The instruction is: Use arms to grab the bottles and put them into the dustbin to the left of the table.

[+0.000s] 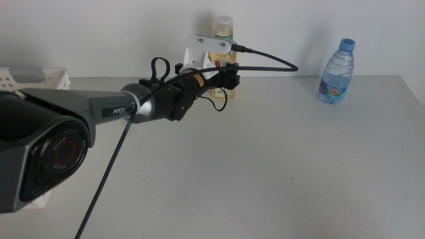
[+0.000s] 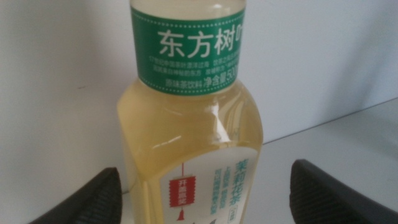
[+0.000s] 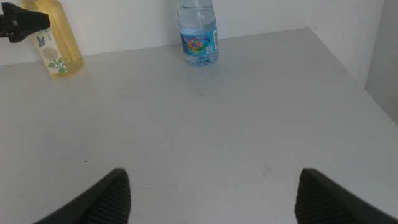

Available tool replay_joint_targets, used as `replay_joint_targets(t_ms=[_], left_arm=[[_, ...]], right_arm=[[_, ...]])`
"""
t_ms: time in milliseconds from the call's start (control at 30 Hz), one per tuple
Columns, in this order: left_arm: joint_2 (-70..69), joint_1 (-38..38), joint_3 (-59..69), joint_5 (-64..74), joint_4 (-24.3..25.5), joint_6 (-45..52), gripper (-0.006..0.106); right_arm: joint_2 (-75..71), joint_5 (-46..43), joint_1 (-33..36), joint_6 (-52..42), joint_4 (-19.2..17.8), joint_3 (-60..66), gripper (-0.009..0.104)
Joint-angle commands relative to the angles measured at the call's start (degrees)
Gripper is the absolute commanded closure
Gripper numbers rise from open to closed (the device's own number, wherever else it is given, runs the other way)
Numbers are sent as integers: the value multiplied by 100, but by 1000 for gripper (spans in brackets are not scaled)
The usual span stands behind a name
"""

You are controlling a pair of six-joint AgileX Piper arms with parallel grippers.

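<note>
A yellow tea bottle (image 1: 224, 30) with a green label stands upright at the back of the table (image 1: 279, 166). My left gripper (image 1: 229, 74) has reached it from the left. In the left wrist view the tea bottle (image 2: 193, 124) fills the space between the jaws of the left gripper (image 2: 205, 177), which is open and touches neither side. A clear water bottle (image 1: 337, 70) with a blue cap stands at the back right. My right gripper (image 3: 212, 177) is open and empty, low over the table, facing the water bottle (image 3: 199, 37) and the tea bottle (image 3: 59, 43).
The white perforated dustbin (image 1: 40, 78) sits at the left edge, partly behind the left arm's housing. A thick black cable loops from the left wrist toward the right at the back. The table's right edge (image 3: 348, 62) runs near the water bottle.
</note>
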Motion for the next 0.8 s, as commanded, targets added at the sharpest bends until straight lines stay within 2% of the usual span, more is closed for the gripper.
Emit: replay_joint_targets(t_ms=[0,567,767], left_arm=[[-389,-5,-198,-556,-5,-176,10],[-378,133,-176,-253,1098,-514,10],[-378,266,-171,-259,1201,-808,10]], right_arm=[[-120,-409,-33,-83,-30,-52,27],[-120,-409,-33,-83,-30,-52,27],[-120,-409,-33,-83,-30,-52,27]])
